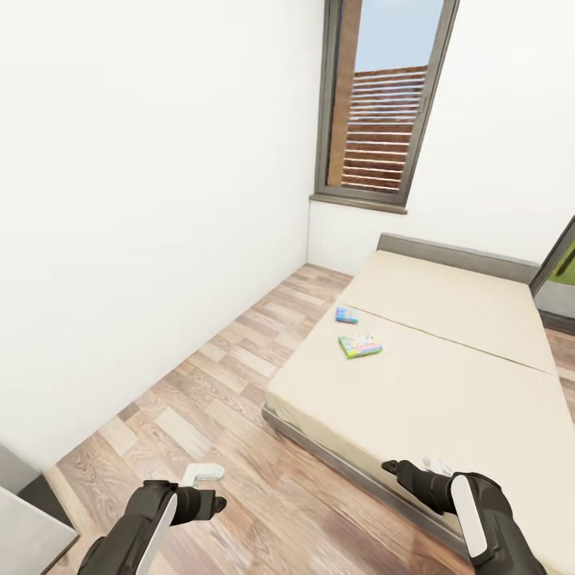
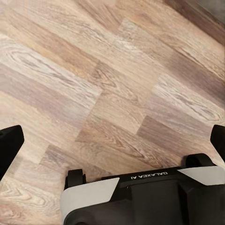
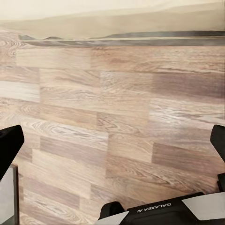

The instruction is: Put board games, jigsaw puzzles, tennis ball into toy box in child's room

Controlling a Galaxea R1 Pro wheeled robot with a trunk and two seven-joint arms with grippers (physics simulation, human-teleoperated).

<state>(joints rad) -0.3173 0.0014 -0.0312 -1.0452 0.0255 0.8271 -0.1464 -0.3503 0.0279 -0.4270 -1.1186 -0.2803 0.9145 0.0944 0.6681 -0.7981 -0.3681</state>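
While both pincers gape empty, two board games (image 1: 358, 345) on bed (image 1: 447, 375), well ahead

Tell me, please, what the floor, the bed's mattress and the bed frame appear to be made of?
The floor looks like matt wood plank, with visible grain and staggered boards. The mattress looks like plain cream fabric, smooth and unpatterned; what lies beneath cannot be told. The bed frame is flat grey, possibly painted wood or upholstery; its material stays unclear.

Bright, even daylight, shadows barely there

The window (image 1: 383, 104) shows blue sky, and the white wall (image 1: 152, 200) and bed (image 1: 447, 375) are softly lit without glare; straight lines lean toward the head view's edges, and the floor (image 2: 112, 89) grain looks slightly soft.
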